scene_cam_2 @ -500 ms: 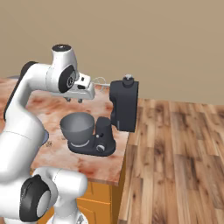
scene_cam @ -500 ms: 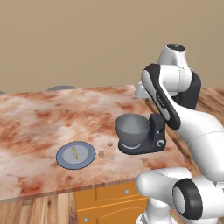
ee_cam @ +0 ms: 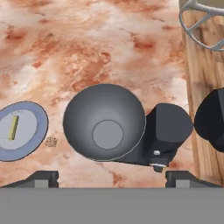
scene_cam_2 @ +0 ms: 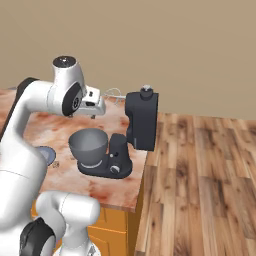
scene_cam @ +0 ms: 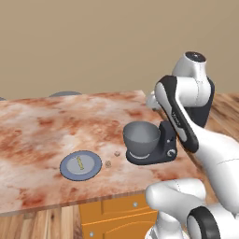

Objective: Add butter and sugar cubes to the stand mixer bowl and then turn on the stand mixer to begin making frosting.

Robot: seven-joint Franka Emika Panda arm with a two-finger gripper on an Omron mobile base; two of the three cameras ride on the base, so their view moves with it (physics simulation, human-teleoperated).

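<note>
Mottled red-brown marble counter (ee_cam: pixel 87 43) — jaws spread wide, empty, above grey rounded metal bowl (ee_cam: pixel 105 122). Not yet loaded — next, probably reaching lower left for thin pale-yellow butter stick (ee_cam: pixel 13 127).

Pale-yellow butter (ee_cam: pixel 13 127) on a blue-grey plate (ee_cam: pixel 38 114), grey bowl (ee_cam: pixel 105 122), mottled reddish marble counter (scene_cam: pixel 56 126).

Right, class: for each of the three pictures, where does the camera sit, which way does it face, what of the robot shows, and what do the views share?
Left base view: behind the arm on its left, facing forward and down over the counter; the arm rises at the lower right.
Right base view: behind on the right, facing the stand mixer; the arm rises at the lower left.
Hand view: on the hand, looking down into the stand mixer bowl; the open gripper shows at the bottom.
All three share the bowl and the plate.
</note>
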